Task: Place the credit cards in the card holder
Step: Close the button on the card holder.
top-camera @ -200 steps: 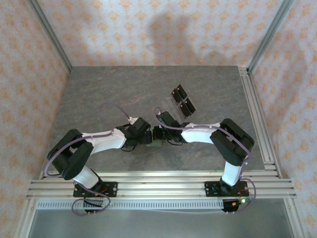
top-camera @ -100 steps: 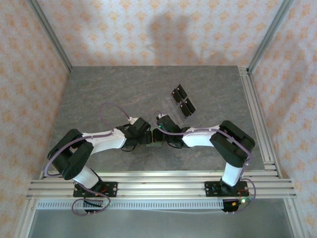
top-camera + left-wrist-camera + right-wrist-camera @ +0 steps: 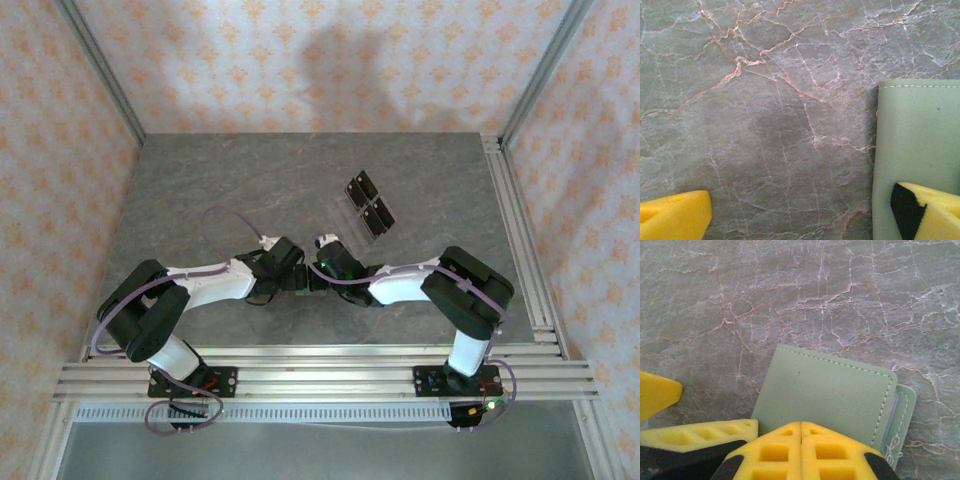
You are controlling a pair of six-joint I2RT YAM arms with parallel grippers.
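Observation:
The sage-green card holder lies closed on the stone table, its back cover sticking out at the right edge. My right gripper is shut, with its joined yellow tips over the holder's cover. My left gripper is open and straddles the holder's left edge, one finger over the green cover and the other on bare stone. From above, both grippers meet over the holder. The credit cards are out of view.
A clear plastic tray with dark squares in it lies behind the grippers, toward the back right. Aluminium rails run along the right and near table edges. Patterned walls enclose the table.
The right arm's forearm has swung toward the near edge and its gripper has turned in place over the card holder. The left arm has stayed put.

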